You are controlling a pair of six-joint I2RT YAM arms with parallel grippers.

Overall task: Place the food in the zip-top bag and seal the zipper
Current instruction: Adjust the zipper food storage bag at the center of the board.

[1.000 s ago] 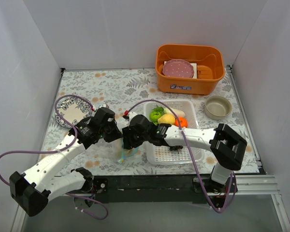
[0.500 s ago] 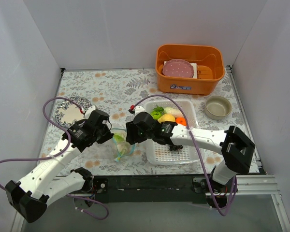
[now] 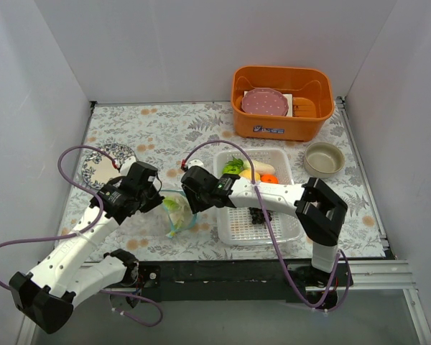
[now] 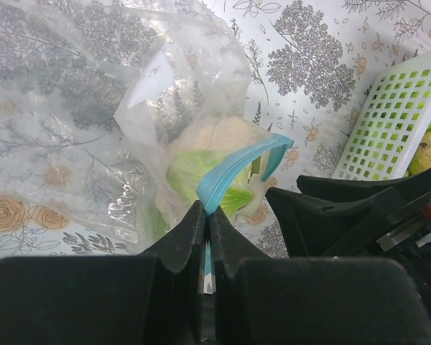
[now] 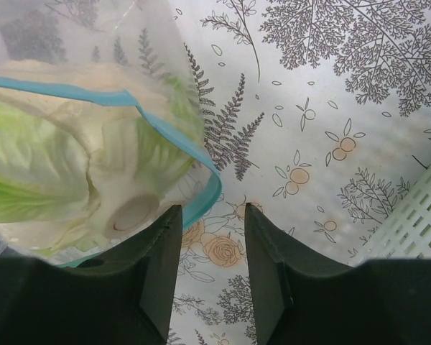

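The clear zip-top bag (image 3: pixel 176 214) lies between the two arms with the white-green cabbage (image 4: pixel 212 154) inside it; the cabbage also fills the left of the right wrist view (image 5: pixel 65 180). My left gripper (image 4: pixel 206 215) is shut on the bag's light blue zipper (image 4: pixel 233 169) at the mouth. My right gripper (image 5: pixel 211 215) is open and empty, just right of the zipper (image 5: pixel 201 162). Green pepper (image 3: pixel 233 166), lemon (image 3: pixel 249 175), orange (image 3: pixel 269 180), radish (image 3: pixel 261 167) and dark grapes (image 3: pixel 261 213) lie in the perforated tray (image 3: pixel 273 228).
An orange bin (image 3: pixel 281 126) with a pink plate (image 3: pixel 264 101) stands at the back right. A beige bowl (image 3: pixel 324 159) sits right of the tray. A patterned plate (image 3: pixel 104 162) lies at the left. The tray's corner (image 4: pixel 391 122) is close to both grippers.
My right gripper has drawn back toward the tray; the cabbage still sits in the bag. My left gripper has shifted left, still holding the bag's mouth.
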